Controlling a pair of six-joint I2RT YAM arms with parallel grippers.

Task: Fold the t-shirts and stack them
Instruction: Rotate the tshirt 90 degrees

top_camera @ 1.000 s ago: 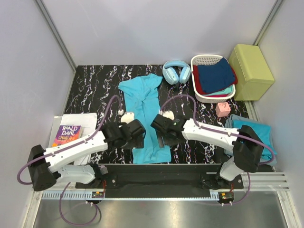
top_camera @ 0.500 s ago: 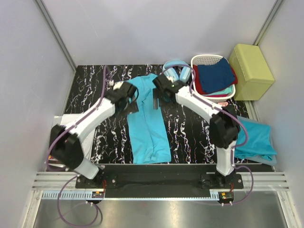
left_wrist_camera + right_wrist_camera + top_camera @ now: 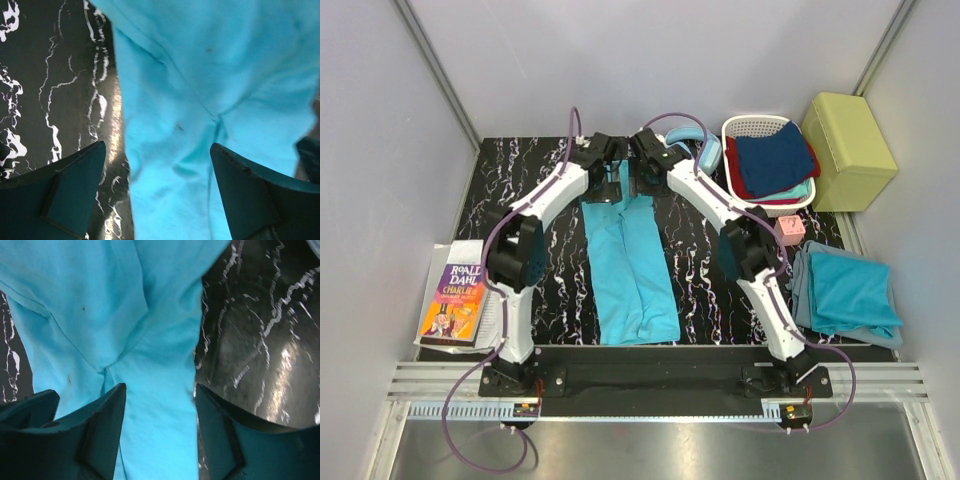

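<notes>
A turquoise t-shirt (image 3: pixel 632 265) lies on the black marbled table (image 3: pixel 520 190), folded lengthwise into a narrow strip running from the near edge to the far end. Both arms reach out to its far end. My left gripper (image 3: pixel 608 186) is open above the strip's far left corner; in the left wrist view the gripper (image 3: pixel 157 145) straddles the cloth's left edge (image 3: pixel 125 150). My right gripper (image 3: pixel 642 183) is open over the far right corner, and its fingers (image 3: pixel 105 425) stand on either side of the shirt's right edge (image 3: pixel 192 385). A second t-shirt (image 3: pixel 848 292) lies folded at the right.
A white basket (image 3: pixel 745 128) holding dark blue and red clothes stands at the back right, next to a yellow-green box (image 3: pixel 850 135). Pale blue headphones (image 3: pixel 708 150) lie just behind the right arm. A small pink object (image 3: pixel 789 230) and a book (image 3: pixel 455 297) sit at the sides.
Both arms have swept from the shirt's near part up to its far end. The shirt's top now looks narrower. Both grippers have closed a little.
</notes>
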